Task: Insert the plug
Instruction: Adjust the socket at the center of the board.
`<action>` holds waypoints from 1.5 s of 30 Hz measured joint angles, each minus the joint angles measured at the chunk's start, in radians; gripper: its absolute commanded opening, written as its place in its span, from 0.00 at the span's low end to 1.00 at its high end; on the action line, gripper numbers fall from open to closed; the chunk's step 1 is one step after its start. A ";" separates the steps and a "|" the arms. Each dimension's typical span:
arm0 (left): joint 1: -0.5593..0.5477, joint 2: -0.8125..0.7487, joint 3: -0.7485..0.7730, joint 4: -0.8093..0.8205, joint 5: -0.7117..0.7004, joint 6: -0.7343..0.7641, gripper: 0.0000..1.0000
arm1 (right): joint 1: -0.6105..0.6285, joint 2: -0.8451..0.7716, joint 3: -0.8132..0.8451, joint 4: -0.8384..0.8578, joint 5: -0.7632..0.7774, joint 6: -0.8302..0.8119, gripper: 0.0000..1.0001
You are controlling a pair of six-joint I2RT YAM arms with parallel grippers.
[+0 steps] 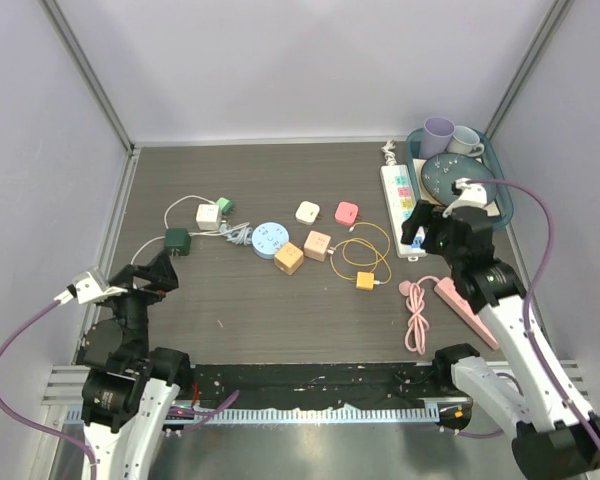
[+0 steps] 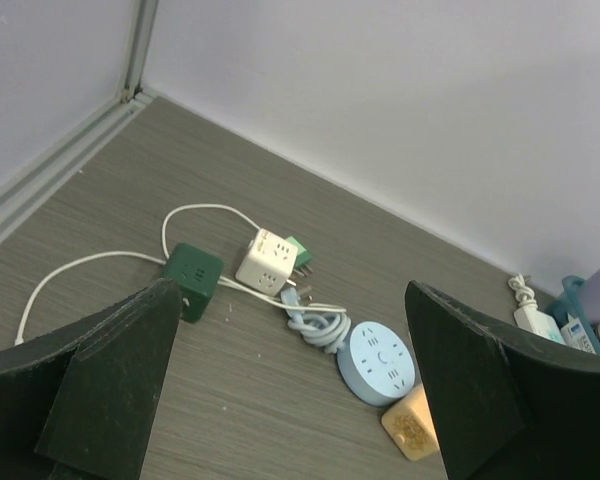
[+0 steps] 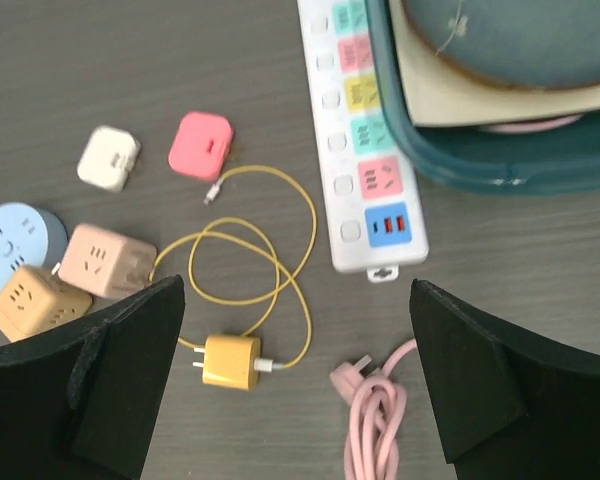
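left gripper: jaws wide, nothing held; hovers over the near-left table.
right gripper: jaws wide, nothing held; above the near end of the power strip.
power strip: white, colored socket panels, lies flat along the right side, touching the teal tray.
yellow plug: on the table, prongs pointing left, not plugged in; in the right wrist view it sits low between the fingers, left of the strip's near end.
yellow cable: looped loosely between the yellow plug and the strip.
pink cable: bundled, its plug end free, just right of the yellow plug.
cube sockets: peach cube and orange cube touching, left of the yellow cable.
round socket: light blue, mid-table.
left cluster: dark green cube and white cube with white cords, apart from the left fingers.
task plug: cannot tell which one is meant.
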 measured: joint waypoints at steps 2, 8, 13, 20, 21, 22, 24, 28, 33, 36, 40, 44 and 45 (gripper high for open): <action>-0.005 0.000 0.000 -0.022 0.002 -0.027 1.00 | 0.000 0.077 0.029 -0.056 -0.029 0.034 1.00; -0.019 0.000 0.003 -0.082 0.005 -0.068 1.00 | -0.002 0.323 0.094 -0.245 -0.082 0.145 0.98; -0.029 0.000 0.003 -0.098 0.005 -0.076 1.00 | -0.004 0.447 0.066 -0.301 -0.137 0.237 0.95; -0.034 0.000 0.003 -0.104 0.005 -0.091 1.00 | -0.004 0.457 -0.005 -0.329 -0.093 0.330 0.94; -0.035 0.000 0.003 -0.104 0.005 -0.091 1.00 | -0.005 0.455 -0.010 -0.329 -0.075 0.338 0.94; -0.035 0.000 0.003 -0.104 0.004 -0.091 1.00 | -0.006 0.452 -0.016 -0.330 -0.057 0.345 0.94; -0.035 0.000 0.003 -0.104 0.004 -0.091 1.00 | -0.013 0.448 -0.029 -0.322 -0.021 0.352 0.93; -0.035 0.000 0.003 -0.104 0.005 -0.091 1.00 | -0.037 0.441 -0.055 -0.270 0.018 0.353 0.92; -0.036 0.000 0.003 -0.103 0.005 -0.091 1.00 | -0.056 0.434 -0.063 -0.127 0.040 0.318 0.92; -0.036 0.000 0.003 -0.104 0.005 -0.091 1.00 | -0.056 0.437 -0.063 -0.039 0.059 0.283 0.92; -0.035 0.000 0.003 -0.103 0.004 -0.091 1.00 | -0.059 0.481 -0.068 0.101 0.101 0.245 0.93; -0.035 0.000 0.003 -0.103 0.004 -0.091 1.00 | -0.061 0.563 -0.092 0.224 0.126 0.221 0.94; -0.036 0.000 0.003 -0.103 0.004 -0.091 1.00 | -0.061 0.579 -0.098 0.245 0.129 0.216 0.94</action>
